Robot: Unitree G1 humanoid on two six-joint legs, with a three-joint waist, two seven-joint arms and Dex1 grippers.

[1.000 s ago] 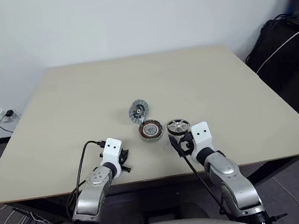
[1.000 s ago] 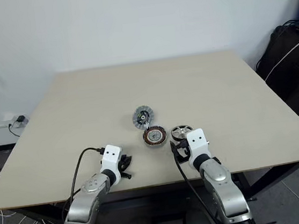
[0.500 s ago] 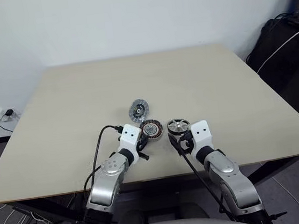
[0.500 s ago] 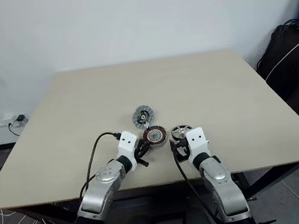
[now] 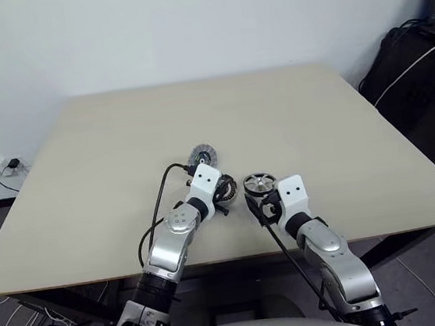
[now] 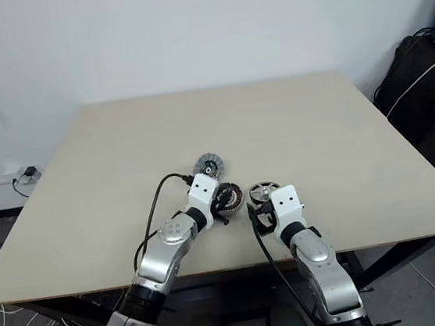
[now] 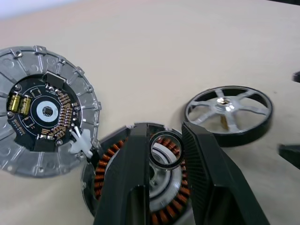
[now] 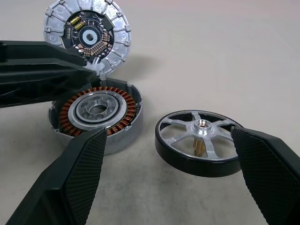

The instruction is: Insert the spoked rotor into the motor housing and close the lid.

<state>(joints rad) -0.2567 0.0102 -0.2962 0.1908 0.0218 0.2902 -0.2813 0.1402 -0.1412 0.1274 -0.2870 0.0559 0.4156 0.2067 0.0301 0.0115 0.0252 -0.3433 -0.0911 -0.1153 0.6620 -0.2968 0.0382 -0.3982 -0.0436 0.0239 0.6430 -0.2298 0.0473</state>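
The motor housing [image 8: 98, 110], a dark disc with copper coils around a pale centre, lies on the table [image 5: 315, 120] near its front middle. Just behind it lies the lid [image 7: 44, 110], ribbed silver rim and dark centre facing up. The spoked rotor [image 8: 199, 140] rests to the housing's right. My left gripper [image 7: 164, 129] hovers over the housing, fingers a little apart, holding a small ring. My right gripper [image 8: 168, 133] stands wide open just in front of the rotor [image 5: 259, 182], with rotor and housing ahead between its fingers.
The table's front edge runs close behind both grippers. Dark bags and a white cable [image 5: 414, 62] sit off the table's right side. A wall socket with cables [image 5: 6, 167] is low on the left.
My left arm has swung forward, up and to the right from near the table's front edge to the housing. The right arm and the three parts have stayed put.
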